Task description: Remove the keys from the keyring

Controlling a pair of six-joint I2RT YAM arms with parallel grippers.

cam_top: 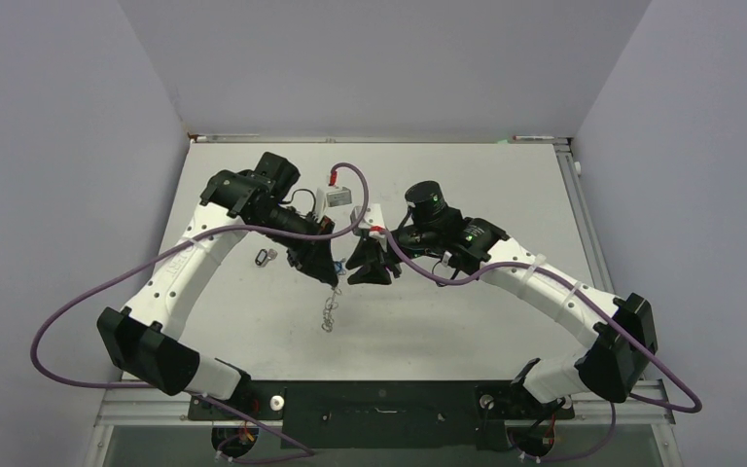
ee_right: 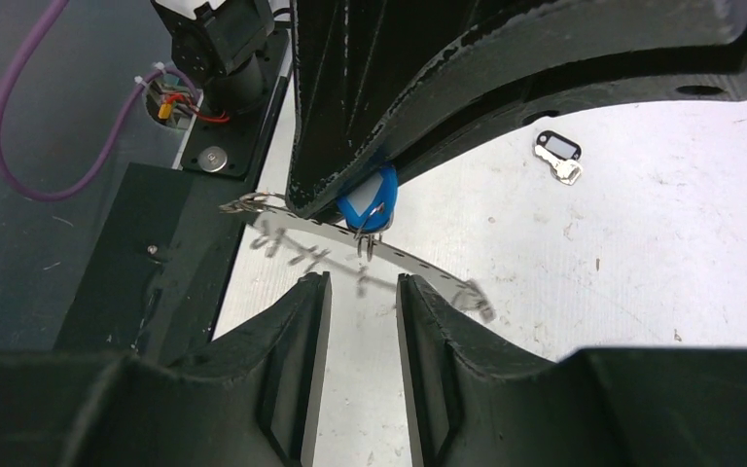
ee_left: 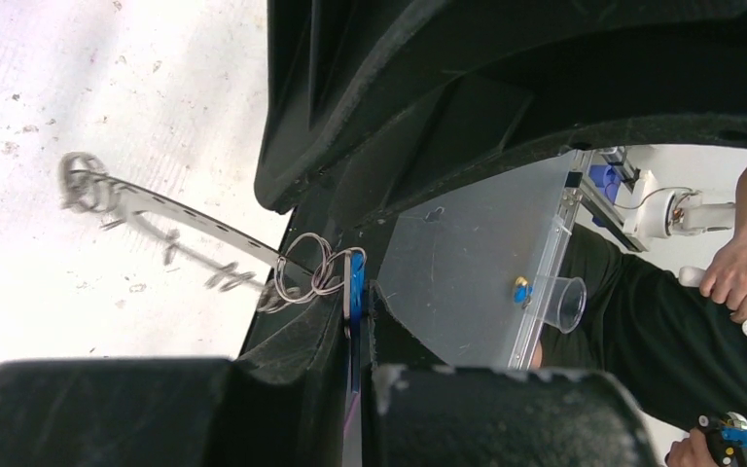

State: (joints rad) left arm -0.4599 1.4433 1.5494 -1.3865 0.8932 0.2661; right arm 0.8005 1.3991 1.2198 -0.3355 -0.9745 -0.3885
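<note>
My left gripper (cam_top: 327,269) (ee_left: 360,306) is shut on the blue plastic head of a key (ee_left: 354,284), held above the table. Thin wire loops (ee_left: 302,270) link that key to the grey keyring (ee_left: 185,216), which hangs below it edge-on and shows as a flat strip with small holes. From above, the keyring (cam_top: 329,313) dangles under the left fingers. My right gripper (cam_top: 368,269) (ee_right: 363,292) is open and empty. It sits just beside the left one, with the blue key (ee_right: 370,206) and keyring strip (ee_right: 418,265) right in front of its fingertips, not touching.
A loose key with a dark head (cam_top: 263,256) (ee_right: 557,156) lies on the table left of the left gripper. The small white blocks with red parts (cam_top: 336,197) are cameras mounted on the grippers. A person and a clear cup (ee_left: 564,302) are beyond the table edge.
</note>
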